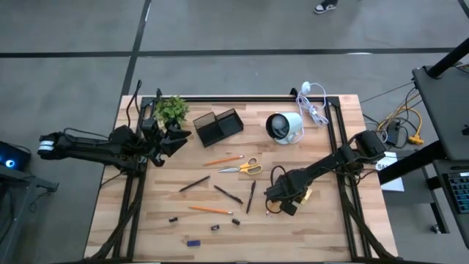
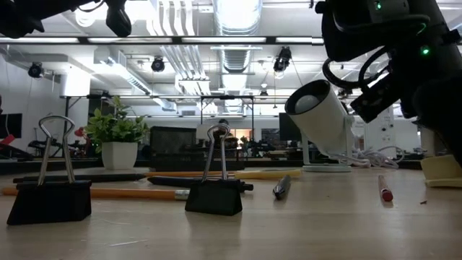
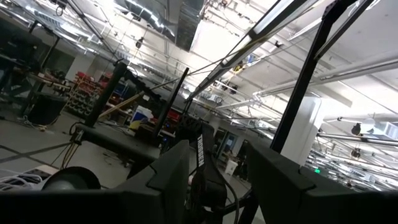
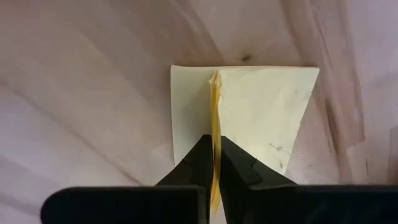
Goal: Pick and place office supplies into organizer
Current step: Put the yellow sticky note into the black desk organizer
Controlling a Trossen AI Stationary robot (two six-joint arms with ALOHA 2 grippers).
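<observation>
High view, itemised largest first. Wooden table (image 1: pixel 146 220), bearing all that follows. Right arm reaching toward table centre; right gripper (image 1: pixel 288 203) down at the board, jaws pinched shut on the top sheet of the yellow sticky-note block (image 4: pixel 261 118), paper puckered into a ridge running out between the fingertips (image 4: pixel 199 163), rest of the block flat on the wood just beyond the jaws. Left arm parked at the far side from the right jaws; left gripper (image 1: pixel 170 141) hanging partly open, nothing between its fingers, beside a small green plant (image 1: pixel 171 108). White round lamp-like device upright on its stand, well apart from the closed jaws. Organizer (image 1: pixel 218 126), black, compartments apparently holding nothing. Scissors (image 1: pixel 242 168), orange pencils (image 1: pixel 223 159), dark pens (image 1: pixel 228 193), binder clips (image 2: pixel 214 193) and a blue bit (image 1: pixel 193 242) loose on the board, between the two grippers or nearer the front edge.

Progress, judged: first item just gripped, none delivered; every supply left to carry across to the organizer.
</observation>
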